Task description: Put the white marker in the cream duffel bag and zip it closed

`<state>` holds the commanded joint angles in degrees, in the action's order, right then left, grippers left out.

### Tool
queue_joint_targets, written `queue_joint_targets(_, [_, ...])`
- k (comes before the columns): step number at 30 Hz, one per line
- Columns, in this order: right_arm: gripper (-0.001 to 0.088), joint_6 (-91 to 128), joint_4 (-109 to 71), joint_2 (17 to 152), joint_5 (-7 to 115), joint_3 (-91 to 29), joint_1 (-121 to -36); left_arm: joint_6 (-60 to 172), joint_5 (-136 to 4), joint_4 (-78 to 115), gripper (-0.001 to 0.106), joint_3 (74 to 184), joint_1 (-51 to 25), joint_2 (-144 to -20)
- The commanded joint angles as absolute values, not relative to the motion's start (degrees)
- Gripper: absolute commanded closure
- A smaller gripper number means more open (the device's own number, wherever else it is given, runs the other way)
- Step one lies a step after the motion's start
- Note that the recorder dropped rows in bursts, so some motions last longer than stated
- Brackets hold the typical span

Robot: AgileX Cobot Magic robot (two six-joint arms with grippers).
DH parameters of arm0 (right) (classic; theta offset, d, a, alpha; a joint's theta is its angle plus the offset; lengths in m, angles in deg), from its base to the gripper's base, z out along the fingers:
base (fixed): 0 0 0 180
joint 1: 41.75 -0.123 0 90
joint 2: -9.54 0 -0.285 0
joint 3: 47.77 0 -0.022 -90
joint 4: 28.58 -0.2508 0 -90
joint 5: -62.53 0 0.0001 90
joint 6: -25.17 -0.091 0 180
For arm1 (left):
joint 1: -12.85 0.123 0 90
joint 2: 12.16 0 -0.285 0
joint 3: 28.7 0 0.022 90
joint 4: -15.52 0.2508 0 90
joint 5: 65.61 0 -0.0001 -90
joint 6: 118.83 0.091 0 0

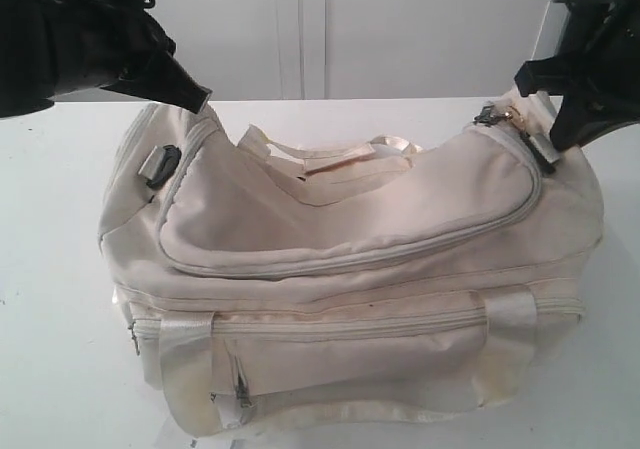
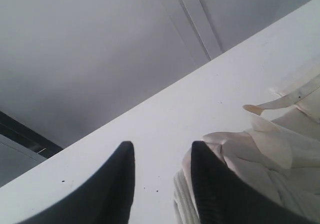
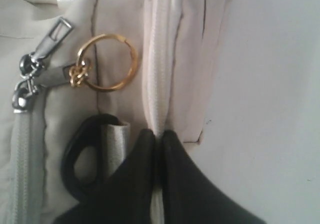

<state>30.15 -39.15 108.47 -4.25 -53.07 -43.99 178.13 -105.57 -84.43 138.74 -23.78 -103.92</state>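
The cream duffel bag (image 1: 350,259) lies on the white table (image 1: 50,299) and fills most of the exterior view. Its metal zip pulls and a gold ring (image 3: 106,62) sit at its right end. My right gripper (image 3: 159,134) is at that end (image 1: 548,147), shut on the bag's white zip strip (image 3: 159,74) beside a black buckle (image 3: 75,164). My left gripper (image 2: 162,149) is open at the bag's upper left corner (image 1: 195,99), with one finger (image 2: 215,184) against the cream fabric (image 2: 265,154). The white marker is out of view.
The bag's satin handles (image 1: 340,154) lie loose, one at its far side and the other down its front. A black buckle (image 1: 160,164) sits on the bag's left end. A pale wall (image 1: 400,29) rises behind the table's far edge.
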Motion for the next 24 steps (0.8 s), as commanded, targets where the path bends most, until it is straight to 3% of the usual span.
queue_joint_targets(4, [0.0695, 30.06, -38.84, 108.47, -3.5, -53.07, -43.99, 178.13, -106.48, -84.43, 0.07, 138.74, -23.89, -103.92])
queue_joint_targets(8, [0.0368, 30.06, -38.84, 108.14, -0.53, -53.07, -43.99, 178.13, -106.22, -84.43, 0.071, 138.74, -23.89, -102.17])
queue_joint_targets(11, [0.0241, 30.16, -37.9, 107.43, 2.65, -53.18, -43.99, 177.94, -103.98, -84.43, 0.071, 138.74, -23.89, -100.47])
queue_joint_targets(14, [0.021, 30.05, -35.56, 105.91, 7.23, -53.27, -43.99, 173.09, -101.47, -84.43, 0.071, 138.74, -23.89, -99.16])
queue_joint_targets(24, [0.0233, 32.84, -34.76, 99.8, 16.32, -53.27, -43.99, 161.82, -85.44, -84.43, 0.072, 138.74, -23.89, -96.15])
